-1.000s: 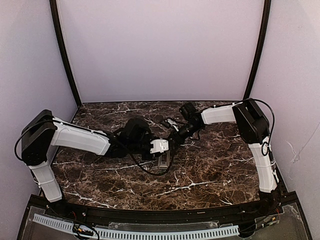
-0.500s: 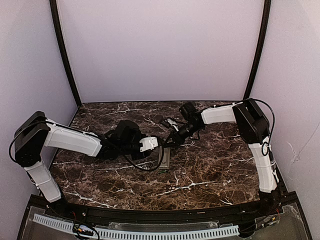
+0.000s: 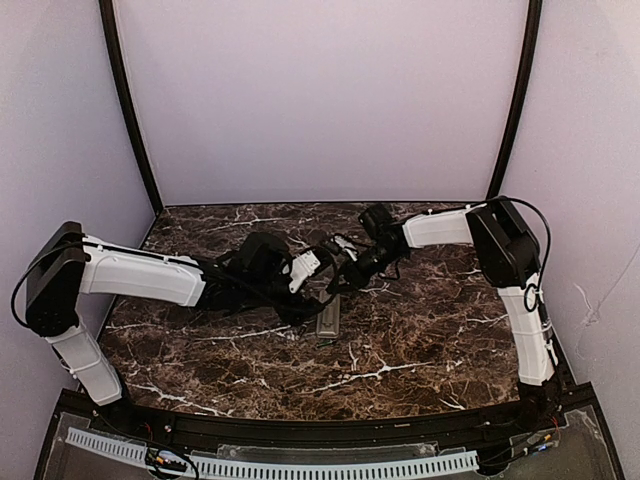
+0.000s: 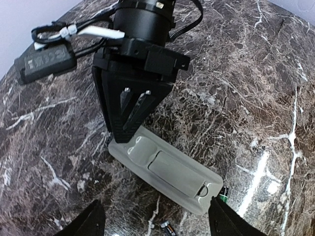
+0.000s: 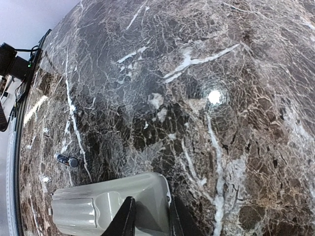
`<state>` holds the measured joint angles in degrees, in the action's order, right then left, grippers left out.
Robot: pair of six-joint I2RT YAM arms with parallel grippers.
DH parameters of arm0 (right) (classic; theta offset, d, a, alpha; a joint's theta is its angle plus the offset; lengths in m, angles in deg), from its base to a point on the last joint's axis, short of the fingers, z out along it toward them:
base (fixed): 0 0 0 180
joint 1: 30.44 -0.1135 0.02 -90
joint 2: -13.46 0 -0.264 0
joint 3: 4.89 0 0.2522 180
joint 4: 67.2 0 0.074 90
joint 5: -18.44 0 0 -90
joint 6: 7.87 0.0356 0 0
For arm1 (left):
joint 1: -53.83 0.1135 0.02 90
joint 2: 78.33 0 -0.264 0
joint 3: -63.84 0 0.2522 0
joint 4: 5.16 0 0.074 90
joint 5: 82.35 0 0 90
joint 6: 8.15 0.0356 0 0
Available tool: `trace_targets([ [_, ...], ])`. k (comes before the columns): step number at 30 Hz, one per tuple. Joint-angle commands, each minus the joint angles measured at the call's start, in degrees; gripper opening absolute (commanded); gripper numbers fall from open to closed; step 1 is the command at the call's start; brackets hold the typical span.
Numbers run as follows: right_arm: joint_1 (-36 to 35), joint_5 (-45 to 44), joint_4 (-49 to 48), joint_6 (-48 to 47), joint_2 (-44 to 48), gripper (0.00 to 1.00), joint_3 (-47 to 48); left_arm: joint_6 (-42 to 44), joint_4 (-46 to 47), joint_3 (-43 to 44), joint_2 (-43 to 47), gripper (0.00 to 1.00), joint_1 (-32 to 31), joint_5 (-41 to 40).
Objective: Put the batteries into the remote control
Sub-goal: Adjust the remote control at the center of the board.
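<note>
Batteries [image 4: 224, 192] are not yet loaded, being laid on the table [image 4: 256, 73] beside the face-down remote [image 4: 165, 169], with left pincer [image 4: 157, 223] released and right pincer [image 4: 123, 136] set at its end, grasp undeterminable.

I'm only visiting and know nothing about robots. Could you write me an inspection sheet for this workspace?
Surface: dark marbled table, nothing spilled.
Job's things: remote control lies back up, cover apparently shut; one battery loose by its end, another beside its long edge.
Clutter: nothing seen.
Grippers: left gripper open above the remote; right gripper tips on the remote's other end, grip unclear.
Cables: black cables run along the right wrist.
Surroundings: pale walls, black corner poles.
</note>
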<state>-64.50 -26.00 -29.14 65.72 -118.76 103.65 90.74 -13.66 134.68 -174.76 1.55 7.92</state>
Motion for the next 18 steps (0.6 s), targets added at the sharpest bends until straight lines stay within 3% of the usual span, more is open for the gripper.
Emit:
trace_targets([
  [1, -0.18, -5.44, 4.08, 2.73, 0.48, 0.23, -2.79, -14.85, -6.17, 1.4, -0.09, 0.72, -0.66, -1.32],
  [5, -0.15, -4.54, 3.18, 3.14, 1.6, 0.23, -4.87, -19.75, -7.72, 2.39, -0.61, 0.71, -1.6, -1.59],
  [12, -0.12, -4.36, 3.21, 3.56, 3.45, 0.23, -7.09, -20.51, -9.65, 5.06, -3.83, 0.72, -2.53, -1.25],
  [18, -0.07, -6.4, 2.94, 5.25, 5.15, 0.23, -10.37, -20.43, -13.04, 8.95, -7.04, 0.66, -2.58, -0.49],
])
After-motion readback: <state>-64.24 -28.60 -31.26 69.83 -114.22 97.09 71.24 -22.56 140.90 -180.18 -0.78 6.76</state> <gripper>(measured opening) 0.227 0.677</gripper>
